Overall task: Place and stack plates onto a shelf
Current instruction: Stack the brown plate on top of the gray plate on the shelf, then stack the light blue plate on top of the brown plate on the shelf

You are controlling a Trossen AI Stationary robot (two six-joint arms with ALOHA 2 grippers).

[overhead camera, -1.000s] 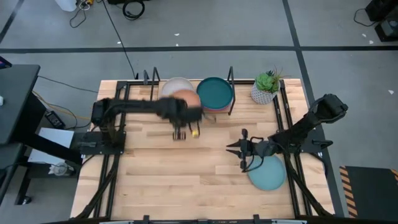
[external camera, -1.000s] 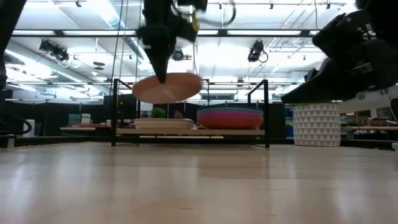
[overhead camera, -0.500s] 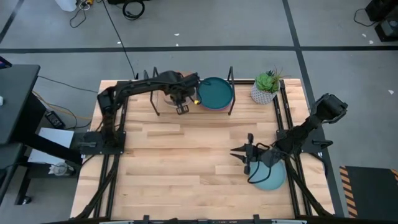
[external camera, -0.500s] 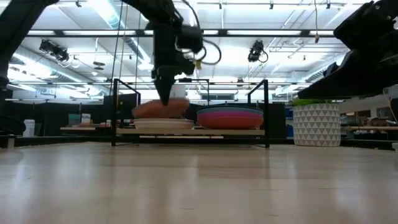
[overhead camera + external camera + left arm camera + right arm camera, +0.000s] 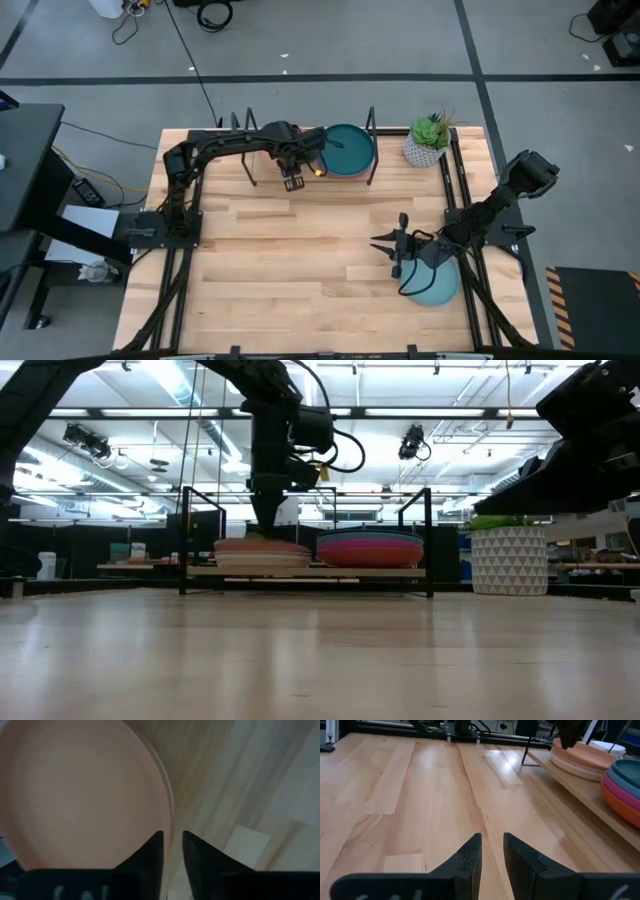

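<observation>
Risk of sliding: round flat tan plate (image 5: 80, 790) sitting on left stack at shelf (image 5: 300, 571), upper middle of frame, rim released by left gripper (image 5: 172, 847). Right gripper (image 5: 492, 852) narrowly parted, lower right.

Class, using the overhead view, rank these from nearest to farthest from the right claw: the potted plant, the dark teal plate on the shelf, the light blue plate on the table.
1. Light blue plate, just beside the right claw.
2. Potted plant, at the table's back right.
3. Dark teal plate, on the shelf's right half; close to the plant's rank.

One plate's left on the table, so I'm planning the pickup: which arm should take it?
Right. The right gripper hovers beside the light blue plate, while the left gripper is across the table at the shelf.
</observation>
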